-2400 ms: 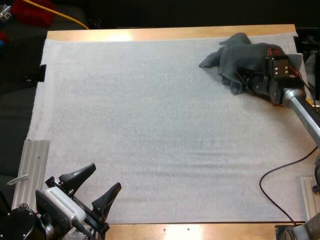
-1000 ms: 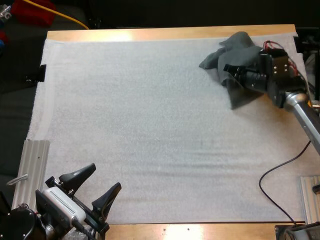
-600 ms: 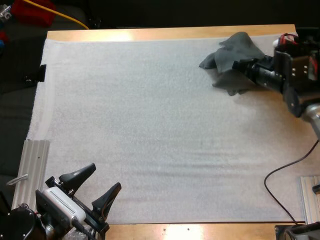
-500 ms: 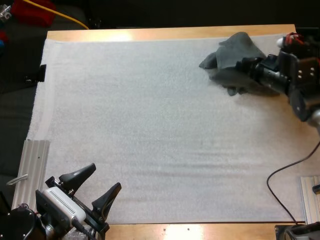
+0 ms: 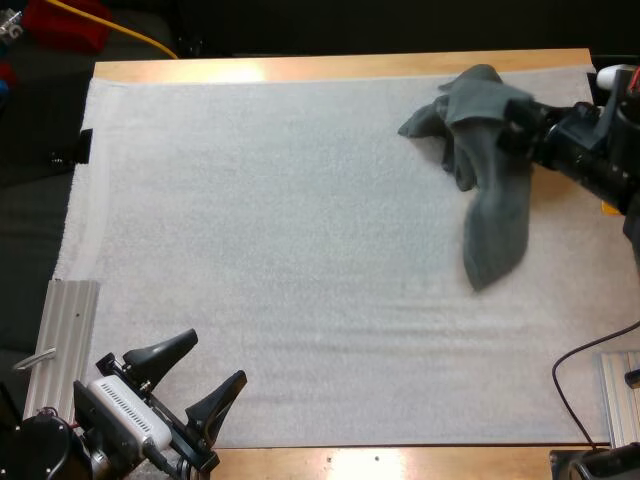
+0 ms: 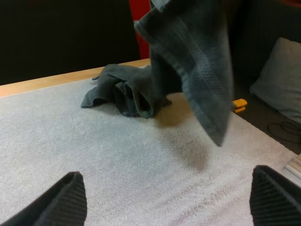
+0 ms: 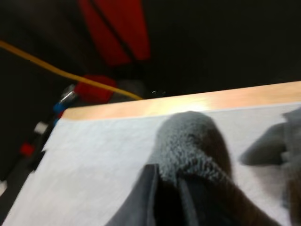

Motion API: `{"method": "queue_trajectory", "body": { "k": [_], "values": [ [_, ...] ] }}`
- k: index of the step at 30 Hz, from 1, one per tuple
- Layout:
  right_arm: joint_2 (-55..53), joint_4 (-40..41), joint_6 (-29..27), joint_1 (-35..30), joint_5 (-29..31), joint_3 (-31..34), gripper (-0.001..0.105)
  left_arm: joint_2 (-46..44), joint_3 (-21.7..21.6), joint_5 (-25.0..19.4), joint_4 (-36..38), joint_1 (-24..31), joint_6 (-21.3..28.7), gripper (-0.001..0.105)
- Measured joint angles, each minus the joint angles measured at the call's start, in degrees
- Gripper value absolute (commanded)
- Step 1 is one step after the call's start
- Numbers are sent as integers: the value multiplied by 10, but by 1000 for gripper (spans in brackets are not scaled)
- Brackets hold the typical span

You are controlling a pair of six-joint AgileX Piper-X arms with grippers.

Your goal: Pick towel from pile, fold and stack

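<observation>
1. Right gripper (image 5: pixel 515 118) at the far right, clenched on a dark grey-green terry towel (image 5: pixel 497 215) hanging above the white cloth mat (image 5: pixel 280 250).
2. Crumpled dark grey-green towel (image 5: pixel 432 115) lying on the mat's far right, just beside the hanging one.
3. Left gripper (image 5: pixel 215 357) at the near left edge, fingers spread wide, grasping nothing.

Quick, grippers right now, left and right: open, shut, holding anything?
Left gripper: open, holding nothing.
Right gripper: shut on a dark grey-green towel, which hangs from it above the mat.
</observation>
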Motion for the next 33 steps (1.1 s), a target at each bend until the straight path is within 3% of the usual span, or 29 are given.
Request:
{"method": "queue_trajectory", "body": {
  "k": [13,21,28,33],
  "values": [
    [3,32,-6,196,66,-16,2,0,0,0,0,0,-7,70],
    [47,34,-6,300,77,-16,2,0,0,0,0,0,-7,70],
    [96,13,-2,368,87,-16,2,0,0,2,0,0,-7,70],
    [114,12,1,380,90,-16,2,0,0,2,0,0,-7,70]
  ]
}}
